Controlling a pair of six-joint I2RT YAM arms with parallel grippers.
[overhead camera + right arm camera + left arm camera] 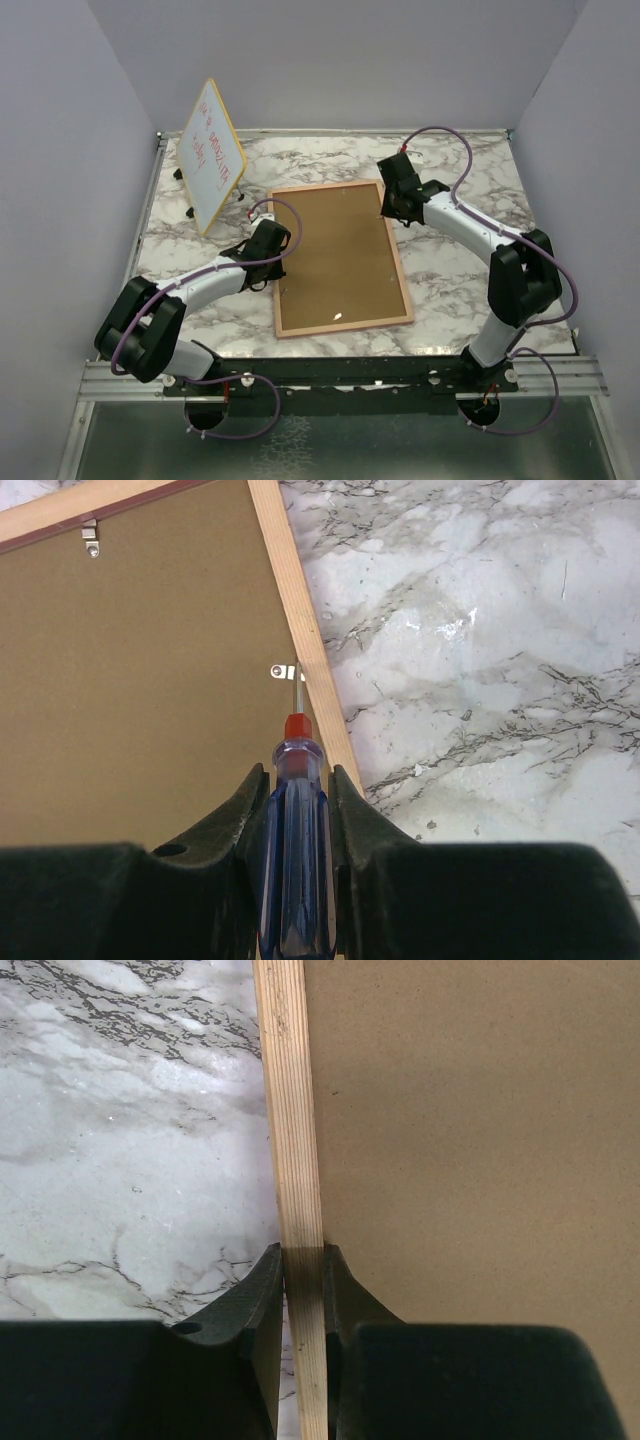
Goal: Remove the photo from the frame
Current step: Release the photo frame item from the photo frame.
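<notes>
Clip-release step: frame (pixel 340 255) back-up mid table (pixel 450 290), photo hidden under; L gripper (pixel 303 1252) pinches its left rail, R gripper (pixel 297 772) clamps screwdriver (pixel 296 820), tip at right-rail clip (pixel 284 670); next, lever clip aside w/o slipping.

The bench (pixel 330 160) has a white marble-patterned top veined in grey, with a pale metal rail along its near edge. The frame (pixel 340 260) lies on it around the middle, brown fibreboard back upward, its long sides running slightly askew from the near edge toward the far edge, with marble showing on every side. A yellow-edged whiteboard (pixel 212 150) with red writing stands tilted on small black feet by the far left corner, apart from the frame.
</notes>
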